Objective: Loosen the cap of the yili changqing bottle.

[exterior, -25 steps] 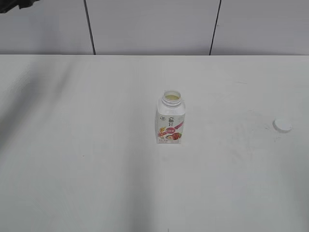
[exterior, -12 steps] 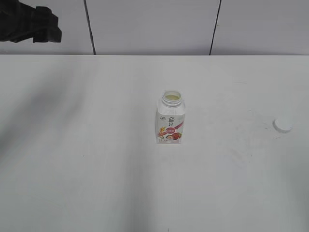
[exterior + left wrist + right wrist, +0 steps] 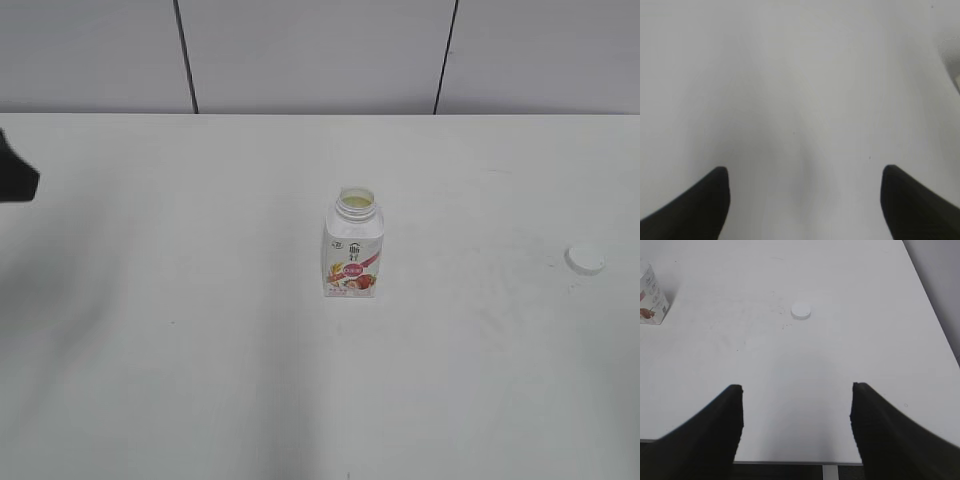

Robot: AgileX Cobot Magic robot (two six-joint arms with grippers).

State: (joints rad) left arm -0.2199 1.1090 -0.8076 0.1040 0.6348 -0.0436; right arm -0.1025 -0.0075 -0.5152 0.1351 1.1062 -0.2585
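yili changqing bottle upright at frame center on the table, neck open, no lid on it. cap lies flat at right edge, well apart from bottle. Left gripper: fingers wide apart, empty, over bare tabletop. Right gripper: fingers apart, empty, near front table edge; cap upper-center, bottle upper left in its view.
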